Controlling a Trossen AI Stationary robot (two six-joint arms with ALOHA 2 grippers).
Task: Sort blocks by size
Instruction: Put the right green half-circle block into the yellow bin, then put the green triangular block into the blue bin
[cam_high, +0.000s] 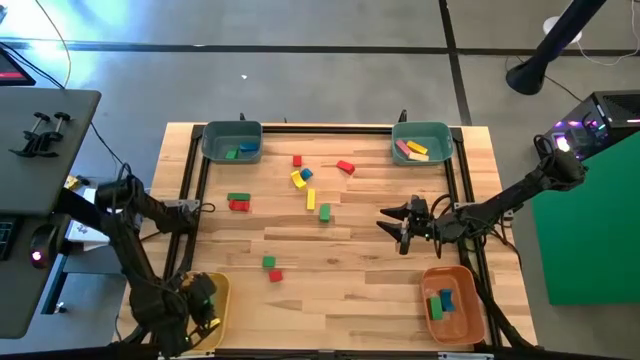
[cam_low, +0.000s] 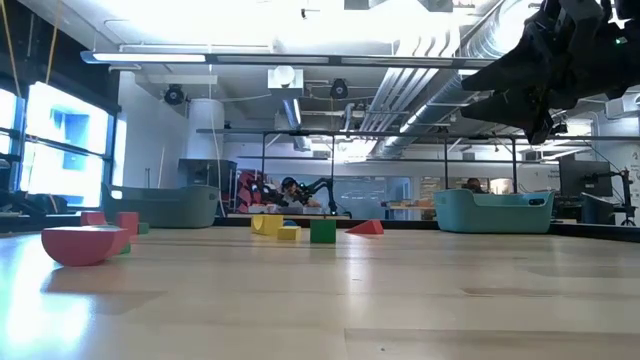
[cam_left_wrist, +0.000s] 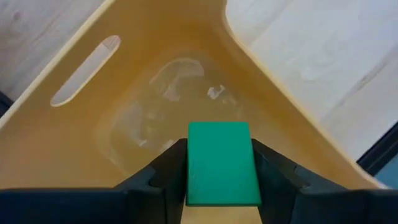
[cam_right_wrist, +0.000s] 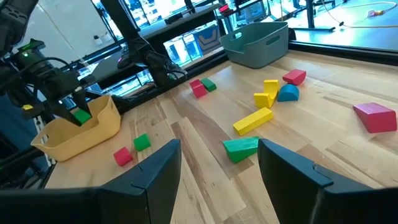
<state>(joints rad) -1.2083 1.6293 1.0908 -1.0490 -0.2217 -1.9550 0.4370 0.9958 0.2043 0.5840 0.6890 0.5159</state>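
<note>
My left gripper is over the yellow bin at the table's near left, shut on a green block. It also shows in the right wrist view. My right gripper hangs open and empty above the table's right half, pointing toward the loose blocks. A green block and a yellow bar lie just beyond its fingers. Red, yellow, blue and green blocks lie flat about the table's middle. A green and a red cube lie nearer. My left gripper pinches the green block by its two opposite sides between its two fingers. The fingers come from above, pointing down into the yellow bin. The block is lifted clear of the bin's floor, its flat green face toward the wrist camera.
Two teal bins stand at the far left and far right, each with blocks inside. An orange bin at the near right holds green and blue blocks. A black frame borders the work area. A pink arch lies on the table.
</note>
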